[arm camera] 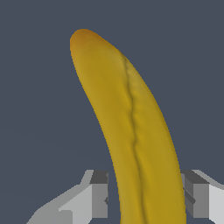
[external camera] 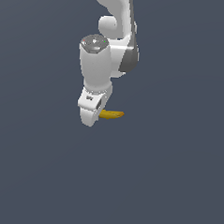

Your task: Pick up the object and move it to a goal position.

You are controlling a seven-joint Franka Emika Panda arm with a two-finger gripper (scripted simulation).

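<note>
My white two-fingered jaws (external camera: 91,118) straddled the small curved yellow banana (arm camera: 131,127), fingers (arm camera: 99,194) just beside each flank; contact could not be told. Grasping step, apparently; next, closing firmly, then carrying toward the goal.

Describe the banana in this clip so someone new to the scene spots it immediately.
Start at the white robot arm hanging down in the middle of the exterior view and follow it to its hand. The banana pokes out sideways toward that view's right: a small curved yellow fruit, the only coloured thing against plain grey.
</note>
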